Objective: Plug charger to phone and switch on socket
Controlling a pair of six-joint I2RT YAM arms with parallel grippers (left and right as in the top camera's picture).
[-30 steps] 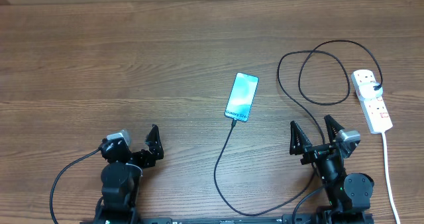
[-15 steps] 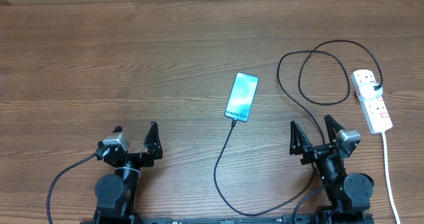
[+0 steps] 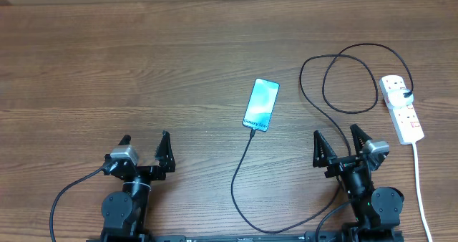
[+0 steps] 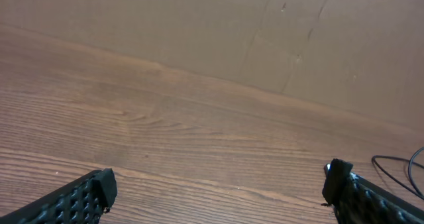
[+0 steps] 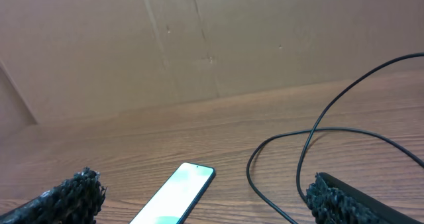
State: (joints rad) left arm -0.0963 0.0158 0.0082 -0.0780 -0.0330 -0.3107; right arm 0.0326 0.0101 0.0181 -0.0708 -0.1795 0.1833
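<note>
Wood-grain table carries the phone at centre frame, screen up. The black charger touches its lower edge, loops along the bottom, then curls at upper right to the socket by the right edge. Both the left gripper at lower left and the right gripper at lower right are spread wide and hold nothing.

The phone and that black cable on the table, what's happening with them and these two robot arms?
Nothing is being handled right now. The left gripper and right gripper both sit open and empty near the front edge of the table. The charger runs from the bottom edge of the phone, where its tip seems plugged in, to the socket. Whether the socket's switch is on is too small to tell.
</note>
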